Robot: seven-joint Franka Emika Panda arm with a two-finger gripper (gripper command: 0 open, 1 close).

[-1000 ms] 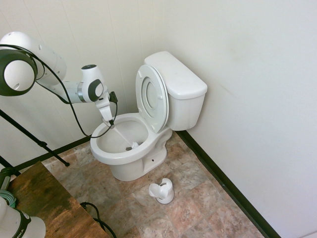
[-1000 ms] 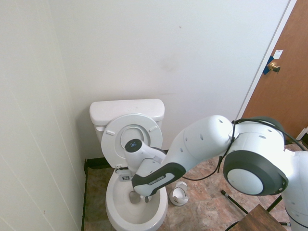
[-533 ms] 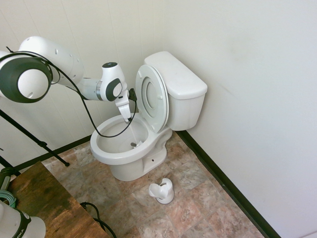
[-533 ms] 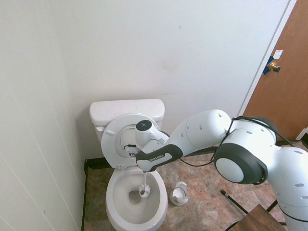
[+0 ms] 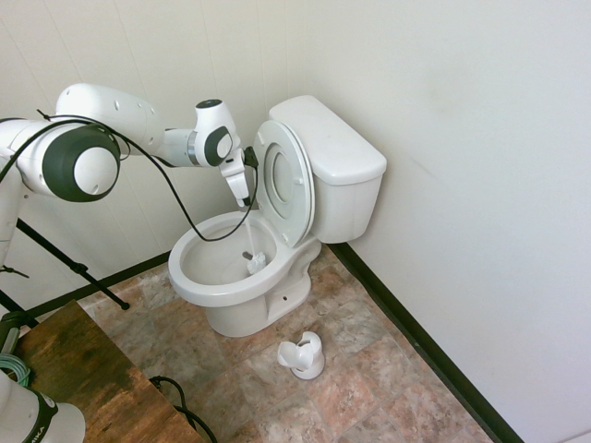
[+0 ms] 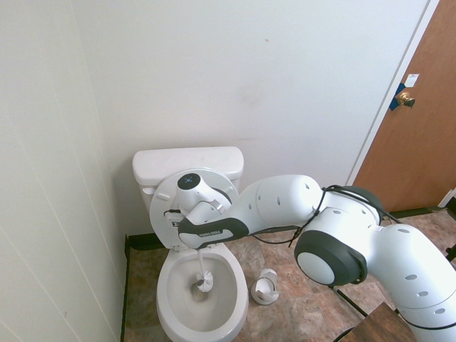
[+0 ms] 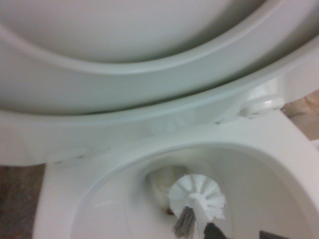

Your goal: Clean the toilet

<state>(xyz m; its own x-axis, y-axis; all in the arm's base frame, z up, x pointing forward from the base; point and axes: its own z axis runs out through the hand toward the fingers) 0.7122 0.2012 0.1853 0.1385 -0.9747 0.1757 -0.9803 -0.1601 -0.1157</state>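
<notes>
The white toilet (image 5: 337, 152) stands in the corner with its seat and lid (image 5: 282, 180) raised against the tank. My gripper (image 5: 243, 196) hangs over the back of the bowl, close in front of the raised seat, shut on the thin white handle of a toilet brush. The brush head (image 5: 256, 263) reaches down inside the bowl near the drain. From the other side, the gripper (image 6: 201, 248) sits just in front of the raised seat, with the brush head (image 6: 204, 283) low in the toilet (image 6: 187, 162). The wrist view shows the bristles (image 7: 196, 196) over the drain opening.
An empty white brush holder (image 5: 302, 355) stands on the tiled floor right of the bowl. A wooden tabletop corner (image 5: 83, 369) is at the lower left. Walls close in behind and beside the toilet. A brown door (image 6: 420, 135) is further off.
The arm has swung from the bowl's front left toward the tank, up to the raised seat. The brush stayed in the grip and its head shifted toward the back of the bowl.
</notes>
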